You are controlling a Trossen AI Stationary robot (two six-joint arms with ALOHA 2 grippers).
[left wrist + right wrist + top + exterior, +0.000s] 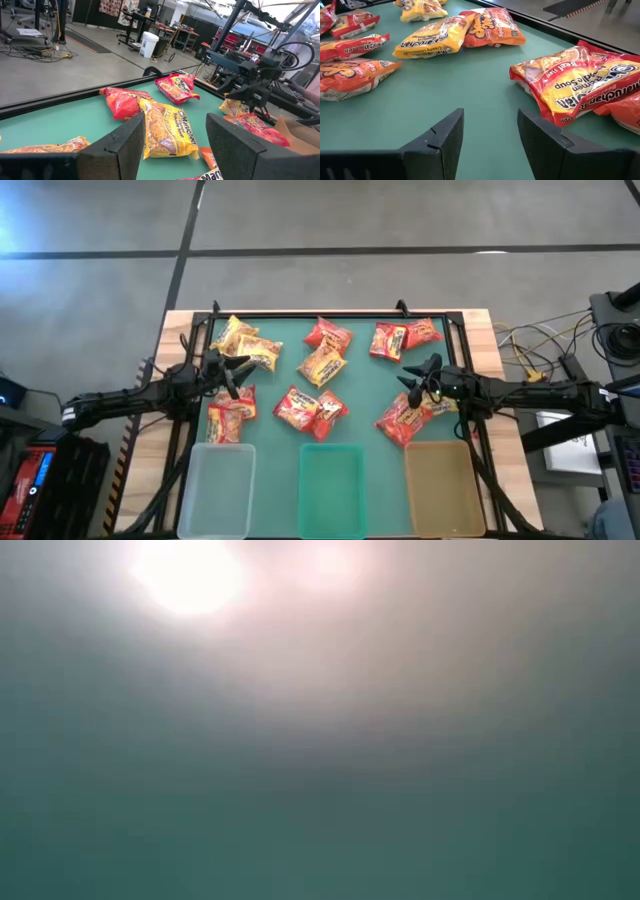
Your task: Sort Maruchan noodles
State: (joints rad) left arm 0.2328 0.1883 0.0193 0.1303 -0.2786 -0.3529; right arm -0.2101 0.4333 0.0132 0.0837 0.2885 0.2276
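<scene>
Stage judged early: all Maruchan noodles (322, 366) loose on the green mat (355, 380), none in a tray.

Guidance for the step in hand, largest concern first:
- Fix one flavour colour per tray before any pick; clear tray (215, 486) lower left of frame, green tray (331, 485) lower centre, tan tray (445, 485) lower right, all three bare.
- Take lone packets ahead of overlapped ones; centre pair at (310, 409) lies touching, likely to drag together.
- Pinch across a crimped edge or the narrow span; crinkly film likely to slip under a flat press.
- Lower squarely, then lift clear of the tray rim before release.

Left end effector (232, 370): released, fingers spread, hovering left of centre just beside the yellow packets (246, 343); in its wrist view a yellow Maruchan packet (167, 129) sits between the fingers' line, ahead.
Right end effector (422, 376): released, spread, right of centre, just above the red-orange packet pair (408, 418); a Beef flavour packet (580, 85) near its right finger.

Surface and room:
- Wooden counter (487, 340) carrying a black frame and the mat; mat flat, unmarked.
- Concrete floor beyond; cables and equipment at far right of the high view.
- Workshop with stands and a white bin (149, 44) behind, in the left wrist view.
- Low view washed out; nothing legible.
</scene>
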